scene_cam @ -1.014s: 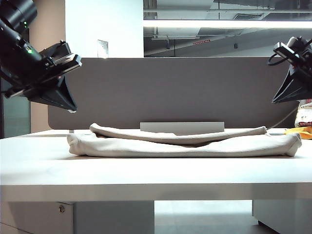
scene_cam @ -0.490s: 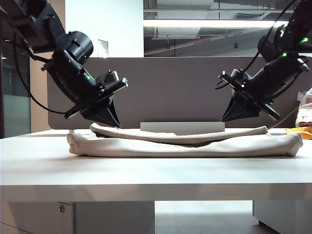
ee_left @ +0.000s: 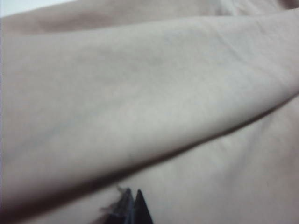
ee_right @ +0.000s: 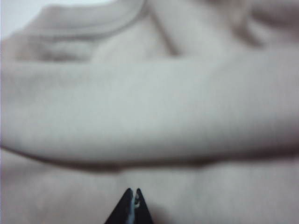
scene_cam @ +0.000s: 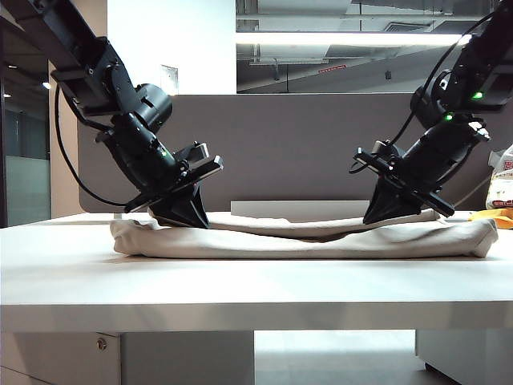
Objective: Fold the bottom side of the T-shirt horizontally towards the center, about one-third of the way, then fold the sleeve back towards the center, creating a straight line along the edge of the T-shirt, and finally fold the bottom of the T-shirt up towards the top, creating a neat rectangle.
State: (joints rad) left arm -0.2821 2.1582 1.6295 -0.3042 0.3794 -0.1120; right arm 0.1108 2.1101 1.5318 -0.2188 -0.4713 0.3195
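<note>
The beige T-shirt (scene_cam: 321, 239) lies folded in a long low bundle across the desk, one fold resting over another. My left gripper (scene_cam: 200, 224) points down at the bundle's left part, its tips at the upper fold. My right gripper (scene_cam: 371, 220) points down at the right part in the same way. In the left wrist view the left gripper (ee_left: 133, 192) is shut just over the T-shirt (ee_left: 154, 102), below a thick fold ridge. The right gripper (ee_right: 132, 190) is shut too, close over the T-shirt (ee_right: 149, 126); a stitched band (ee_right: 88, 25) shows beyond. I cannot pick out the bottom of the T-shirt or the sleeve.
A grey partition (scene_cam: 304, 144) stands behind the desk, with a low white block (scene_cam: 300, 208) at its foot. A yellow object (scene_cam: 493, 216) and a white bag (scene_cam: 503, 184) sit at the far right. The desk's front edge (scene_cam: 256, 293) runs across the foreground.
Both arms have swung down and inward from high at the sides, so the shut grippers now stand at the shirt's upper fold. The shirt itself has not moved.
</note>
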